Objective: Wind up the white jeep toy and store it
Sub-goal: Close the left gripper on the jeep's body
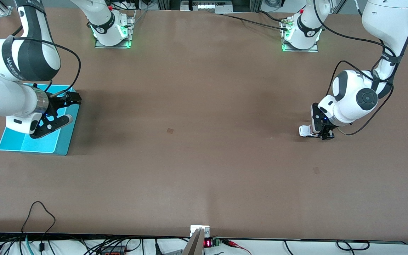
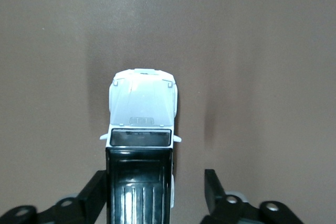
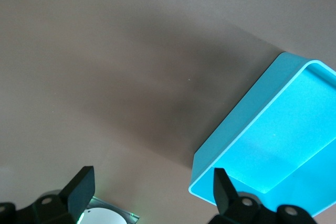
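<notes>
Centrally, the brown table (image 1: 204, 141) carries only two objects, one toward each arm's end. Toward the left arm's end, the white jeep toy (image 1: 306, 130) stands on its wheels on the table surface, well apart from the cyan bin (image 1: 30, 143), which lies at the right arm's end.

Left gripper (image 1: 326, 134): lowered onto the rear part of the jeep, its black fingers straddling the body. In the left wrist view the white jeep toy (image 2: 140, 124) points away from the camera, white hood ahead and black roof panel between the fingers (image 2: 94, 192). One finger lies against the side of the roof panel; the other stands clear of the car, with a strip of bare table visible in the gap. The jaws are therefore parted around the toy and not clamped on it. The left gripper (image 2: 155, 195) is thus around the jeep, with contact on one side only.

Right gripper (image 1: 60, 113): hangs over the cyan bin, jaws spread wide and holding nothing; this arm waits. In the right wrist view the right gripper (image 3: 152, 190) shows both fingers well apart, with the cyan bin (image 3: 247, 129) below, its rim and pale inner floor visible.
</notes>
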`<state>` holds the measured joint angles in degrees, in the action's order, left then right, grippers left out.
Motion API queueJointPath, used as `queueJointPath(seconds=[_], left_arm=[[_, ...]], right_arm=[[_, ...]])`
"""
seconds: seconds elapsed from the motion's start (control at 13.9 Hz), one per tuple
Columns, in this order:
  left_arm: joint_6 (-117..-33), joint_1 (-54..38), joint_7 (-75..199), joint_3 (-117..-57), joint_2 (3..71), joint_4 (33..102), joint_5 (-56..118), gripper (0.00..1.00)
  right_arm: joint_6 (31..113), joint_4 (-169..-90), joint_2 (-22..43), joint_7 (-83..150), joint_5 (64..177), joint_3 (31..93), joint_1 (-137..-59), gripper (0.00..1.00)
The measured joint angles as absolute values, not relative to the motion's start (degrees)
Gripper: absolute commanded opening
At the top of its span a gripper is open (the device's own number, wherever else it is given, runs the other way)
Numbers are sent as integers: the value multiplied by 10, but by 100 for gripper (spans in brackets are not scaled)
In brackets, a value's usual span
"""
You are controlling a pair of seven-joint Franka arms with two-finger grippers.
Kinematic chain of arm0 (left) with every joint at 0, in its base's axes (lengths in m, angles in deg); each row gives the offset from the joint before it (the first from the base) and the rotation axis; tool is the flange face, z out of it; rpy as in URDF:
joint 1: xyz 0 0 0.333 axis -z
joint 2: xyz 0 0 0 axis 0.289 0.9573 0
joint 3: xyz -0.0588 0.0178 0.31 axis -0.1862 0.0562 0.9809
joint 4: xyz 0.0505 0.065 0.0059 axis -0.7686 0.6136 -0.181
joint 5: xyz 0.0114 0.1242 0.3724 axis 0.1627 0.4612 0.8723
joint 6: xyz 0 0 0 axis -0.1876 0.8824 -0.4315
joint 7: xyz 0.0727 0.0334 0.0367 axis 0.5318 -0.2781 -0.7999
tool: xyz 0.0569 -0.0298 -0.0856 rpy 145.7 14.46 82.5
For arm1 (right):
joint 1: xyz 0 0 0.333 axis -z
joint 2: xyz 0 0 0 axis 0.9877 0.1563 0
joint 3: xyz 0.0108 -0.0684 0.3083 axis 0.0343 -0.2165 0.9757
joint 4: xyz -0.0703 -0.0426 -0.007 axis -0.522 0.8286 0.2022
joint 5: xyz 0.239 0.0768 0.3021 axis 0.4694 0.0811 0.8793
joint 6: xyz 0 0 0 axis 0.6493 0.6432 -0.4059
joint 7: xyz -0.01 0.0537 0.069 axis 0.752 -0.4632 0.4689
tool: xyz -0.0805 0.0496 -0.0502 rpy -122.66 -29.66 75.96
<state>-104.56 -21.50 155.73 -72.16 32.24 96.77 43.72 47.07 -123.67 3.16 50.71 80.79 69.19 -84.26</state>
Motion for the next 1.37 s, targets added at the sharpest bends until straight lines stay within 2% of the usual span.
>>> queueJointPath(seconds=[0.07,0.29,0.72,0.94,1.23,1.37], left_arm=[[-1048,-215,1558,-722,322,968,437,52],[-1055,-215,1558,-723,322,967,437,39],[-1055,-215,1558,-723,321,967,437,32],[-1055,-215,1558,-723,321,967,437,26],[-1055,-215,1558,-723,321,967,437,25],[-1055,-215,1558,-723,321,967,437,22]], right_arm=[[471,-1237,32,507,808,692,-843,100],[471,-1237,32,507,808,692,-843,100],[471,-1237,32,507,808,692,-843,100],[471,-1237,32,508,808,692,-842,100],[471,-1237,32,508,808,692,-842,100],[471,-1237,32,508,808,692,-842,100]])
